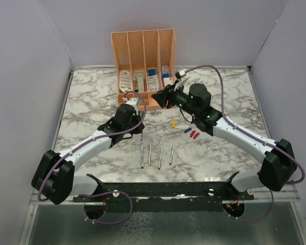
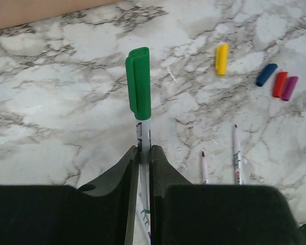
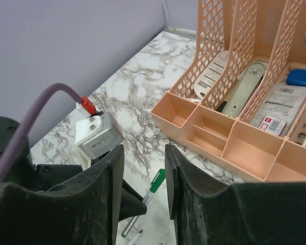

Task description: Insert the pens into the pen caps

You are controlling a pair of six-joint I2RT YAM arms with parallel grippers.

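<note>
My left gripper (image 2: 145, 149) (image 1: 141, 119) is shut on a grey-white pen (image 2: 144, 133) that wears a green cap (image 2: 138, 81) on its far end. The same capped pen (image 3: 155, 185) shows between and beyond my right gripper's fingers. My right gripper (image 3: 144, 150) (image 1: 164, 98) is open with nothing in it, just up and right of the left one. Several uncapped pens (image 1: 160, 155) lie side by side near the front. Loose yellow (image 2: 222, 59), blue (image 2: 266, 74), red (image 2: 279, 84) and magenta (image 2: 289, 88) caps lie to the right.
A peach organiser (image 1: 143, 56) (image 3: 229, 138) with upright mesh dividers and low front trays stands at the back, holding white and blue items. The left wrist's camera block (image 3: 97, 135) sits close by my right gripper. Grey walls enclose the marble table (image 1: 92, 97).
</note>
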